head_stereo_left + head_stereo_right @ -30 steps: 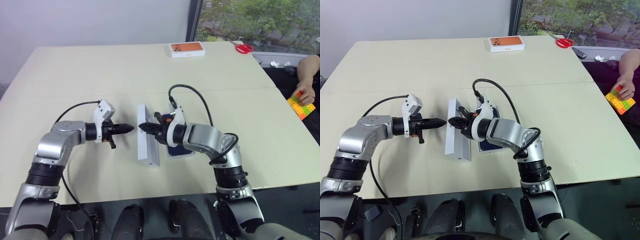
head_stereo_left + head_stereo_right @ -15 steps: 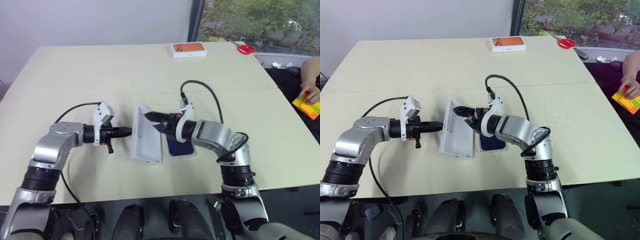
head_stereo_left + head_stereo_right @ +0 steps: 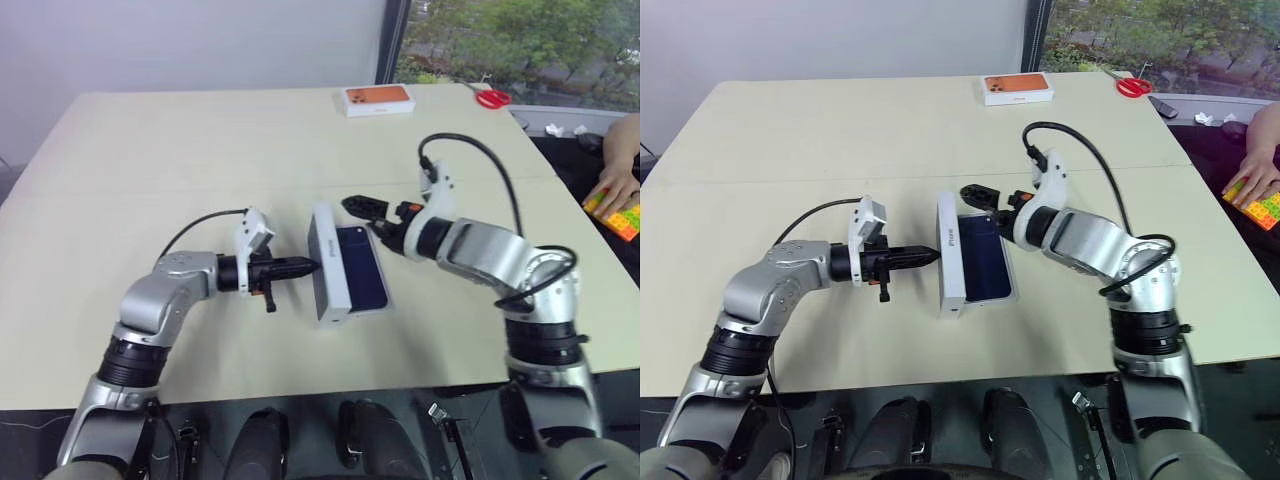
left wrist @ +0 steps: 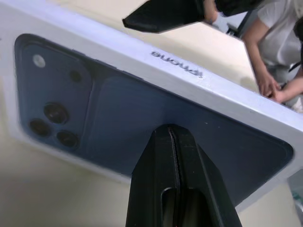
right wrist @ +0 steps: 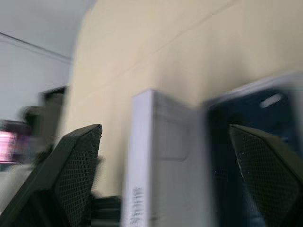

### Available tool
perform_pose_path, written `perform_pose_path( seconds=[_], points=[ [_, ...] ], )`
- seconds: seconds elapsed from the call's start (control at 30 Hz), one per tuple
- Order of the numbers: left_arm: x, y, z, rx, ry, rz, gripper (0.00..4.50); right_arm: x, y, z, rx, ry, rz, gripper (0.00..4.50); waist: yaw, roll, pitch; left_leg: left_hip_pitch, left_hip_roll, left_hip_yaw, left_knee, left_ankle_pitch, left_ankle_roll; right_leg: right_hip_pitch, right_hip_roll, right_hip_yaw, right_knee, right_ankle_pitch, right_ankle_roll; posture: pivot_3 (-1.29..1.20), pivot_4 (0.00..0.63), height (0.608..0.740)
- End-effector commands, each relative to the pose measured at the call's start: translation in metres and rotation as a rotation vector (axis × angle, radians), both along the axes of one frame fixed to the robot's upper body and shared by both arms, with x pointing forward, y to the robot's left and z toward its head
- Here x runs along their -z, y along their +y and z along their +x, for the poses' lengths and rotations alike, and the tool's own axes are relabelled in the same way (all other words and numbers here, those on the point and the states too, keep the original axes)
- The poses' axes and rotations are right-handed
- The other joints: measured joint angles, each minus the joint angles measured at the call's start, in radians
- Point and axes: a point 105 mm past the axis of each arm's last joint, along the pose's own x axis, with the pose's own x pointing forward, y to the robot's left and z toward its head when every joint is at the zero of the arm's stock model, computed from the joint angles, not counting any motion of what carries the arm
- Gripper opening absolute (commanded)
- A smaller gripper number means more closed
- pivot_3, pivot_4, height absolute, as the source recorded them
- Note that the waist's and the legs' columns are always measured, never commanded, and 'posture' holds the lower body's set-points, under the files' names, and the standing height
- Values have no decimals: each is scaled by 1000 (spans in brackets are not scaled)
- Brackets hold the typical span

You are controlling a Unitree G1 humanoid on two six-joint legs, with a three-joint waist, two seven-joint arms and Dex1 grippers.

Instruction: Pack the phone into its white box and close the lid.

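Left-eye view showed the beige tabletop (image 3: 200, 140) with the robot's two arms reaching toward its middle. Nearest, the left gripper (image 3: 308, 267), its two black fingers pressed together with nothing between them, pointed level at the printed top of the deep white cardboard lid (image 3: 345, 271), its tip at or just short of that face. This lid, with a dark blue phone printed on its top, stood on its long edge on the table, its printed face toward the left gripper; the shallow white box and the dark navy phone lay beside it. From the left wrist view the closed fingers (image 4: 177, 189) rose in front of the printed phone picture, with its camera cluster in one corner.

Just beyond the lid's far end hung the right gripper (image 3: 368, 218), its fingers spread wide and holding nothing, clear of the lid.

Farther off, near the table's far edge, lay a white box printed orange (image 3: 375, 98) and red-handled scissors (image 3: 489, 97). At the right edge a person's hand (image 3: 613, 187) rested beside a block of coloured bricks (image 3: 624, 217).
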Motion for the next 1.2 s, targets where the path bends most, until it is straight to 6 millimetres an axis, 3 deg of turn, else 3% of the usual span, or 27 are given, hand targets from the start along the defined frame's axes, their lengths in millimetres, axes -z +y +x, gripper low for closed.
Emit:
perform_pose_path(
  seconds=[0.03,0.27,0.33,0.47,0.53,0.57,0.67,0.8,0.9,1.2],
  points=[
    [-7,-18,-3,27,-35,-20,0,-5,-13,-3,2,-89,-113,4459,0,0,0,0,0,0,0,0,0,0,0,0,0,0,0,0,150,740],
    [-12,-24,2,2,-31,-57,0,-10,-22,-3,-9,-160,-214,4459,-1,0,0,1,1,-1,0,0,0,0,1,0,2,0,0,0,150,740],
    [-21,-15,7,-30,-22,-89,0,-9,-25,-5,-21,-188,-297,4459,-1,0,0,1,1,-1,0,0,0,0,2,0,2,0,0,0,150,740],
    [-31,25,17,-132,6,-73,0,-6,-32,-8,-64,-272,-536,4459,-6,0,0,1,1,-1,1,0,0,0,2,0,1,0,0,0,150,740],
    [-30,32,17,-148,2,-49,0,-4,-34,-9,-77,-291,-582,3953,-3,0,0,1,1,-1,1,0,0,0,3,0,1,0,0,0,150,740],
    [-28,48,18,-191,9,-21,0,-1,-32,-10,-108,-314,-649,3681,-1,0,0,1,1,-1,1,0,0,0,3,0,1,0,0,0,150,740],
    [-27,79,15,-268,-17,16,0,8,-30,-14,-179,-351,-780,2239,-4,0,0,1,0,-1,1,0,0,0,2,0,0,0,0,0,150,740],
    [-7,74,-5,-170,77,109,0,17,-26,-15,-230,-369,-836,229,4,0,0,1,0,-1,2,0,0,0,1,0,0,0,0,0,150,740],
    [12,62,-17,-113,123,205,0,23,-23,-15,-274,-399,-931,101,4,0,0,-1,-1,-2,5,0,1,1,0,-1,0,0,0,0,150,740],
    [33,27,-14,-111,88,279,0,35,-10,-22,-372,-424,-963,101,1,0,0,0,-1,-2,13,-1,2,4,0,0,2,0,-1,0,150,740]
  ],
)
